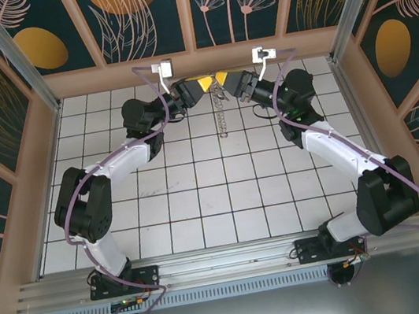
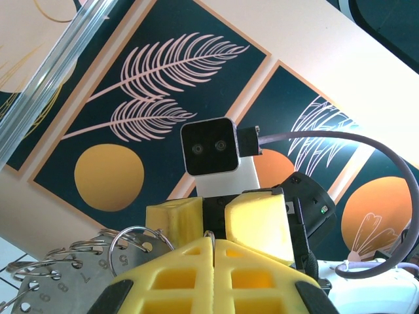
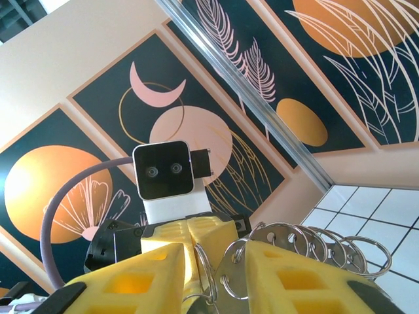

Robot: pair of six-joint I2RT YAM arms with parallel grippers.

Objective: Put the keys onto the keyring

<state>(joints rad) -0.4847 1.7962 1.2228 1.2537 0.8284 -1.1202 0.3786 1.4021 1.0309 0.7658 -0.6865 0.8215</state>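
Far edge of counter (image 1: 201, 206), top centre of overhead view: left end effector (image 1: 202, 85) and right end effector (image 1: 226, 81) face each other, yellow tips nearly touching.
Keyring (image 1: 222, 111): hangs as a thin chain of wire links from between the two sets of tips, running down the frame over the white tiles.
Left end effector: yellow fingers pressed flat together. A thin wire loop shows at the top of their seam; cannot tell whether it is pinched.
Right end effector: fingers partway apart, closing on keyring links that sit in the gap.
Left wrist view, lower left: several links bunch just beside the closed fingers, with a grey tag (image 2: 65, 291) stamped with numbers among them.
Right wrist view, lower right: a row of links fans out over the right-hand finger.
Arms: both reach up-frame, bent inward.
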